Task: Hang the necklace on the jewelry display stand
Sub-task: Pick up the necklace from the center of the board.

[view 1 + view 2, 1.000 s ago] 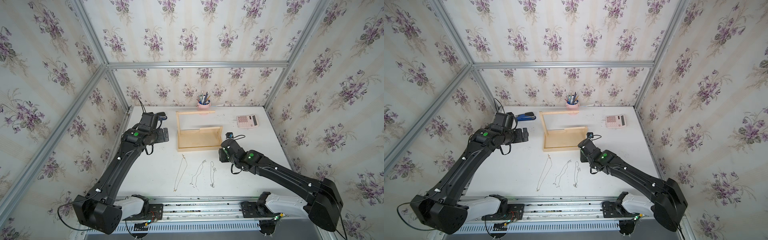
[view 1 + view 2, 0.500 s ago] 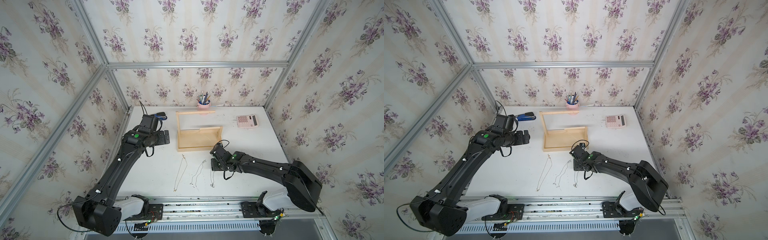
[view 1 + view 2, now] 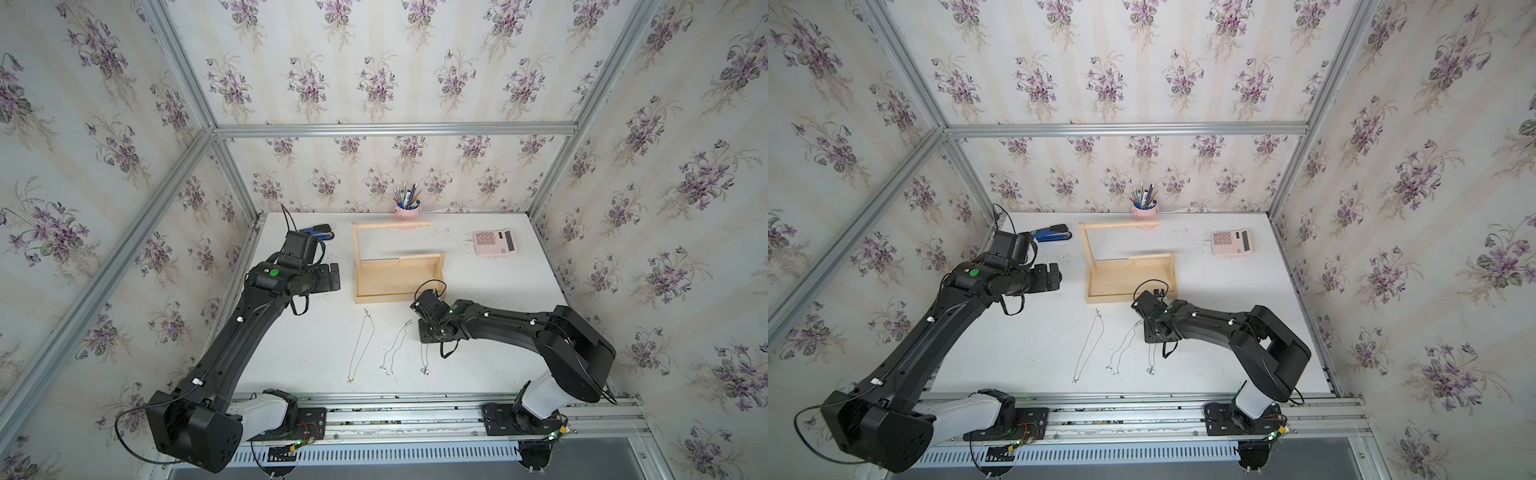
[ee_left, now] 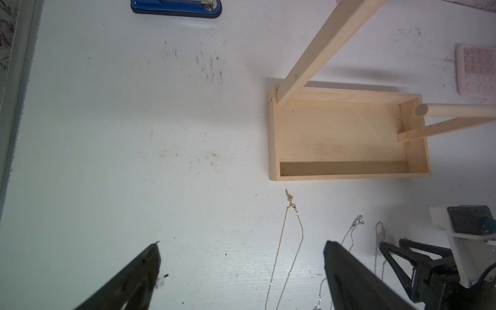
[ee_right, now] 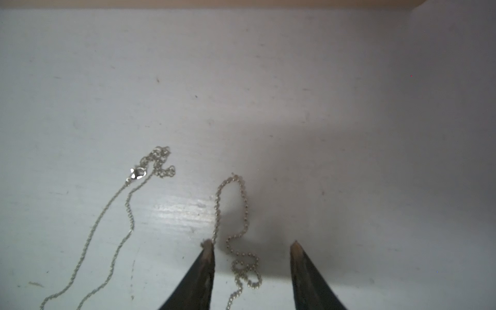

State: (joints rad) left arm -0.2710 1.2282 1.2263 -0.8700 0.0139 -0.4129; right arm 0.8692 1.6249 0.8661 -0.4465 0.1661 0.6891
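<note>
The jewelry display stand [image 3: 395,280] sits toward the back of the white bench [image 3: 307,357]. Its tray base lies flat on the surface, its post stands upright at the tray's left end, and its top bar runs level from the post's top. Three necklaces lie stretched out on the bench in front of the tray, side by side and apart from one another. A gold necklace [image 4: 293,206] is on the left, a fine silver necklace [image 5: 137,173] in the middle and a ball-chain necklace [image 5: 243,193] on the right (none is on the stand yet).

The right hand [image 5: 251,244] is down low over the far end of the ball-chain necklace, just in front of the tray's near right corner. In the right wrist view its two fingers [image 5: 206,257] stand partly apart, and the bunched loops of the chain lie on the bench between them. One tip is just beside a strand, though whether it touches I cannot tell. Nothing is pinched.

The left hand [image 3: 332,277] hovers to the left of the stand, well apart from the necklaces, spread wide and holding nothing.

Along the back of the bench are a blue stapler [image 3: 318,230], a pink pen cup [image 3: 407,212] behind the top bar, and a pink calculator [image 3: 494,242] off to the right.
</note>
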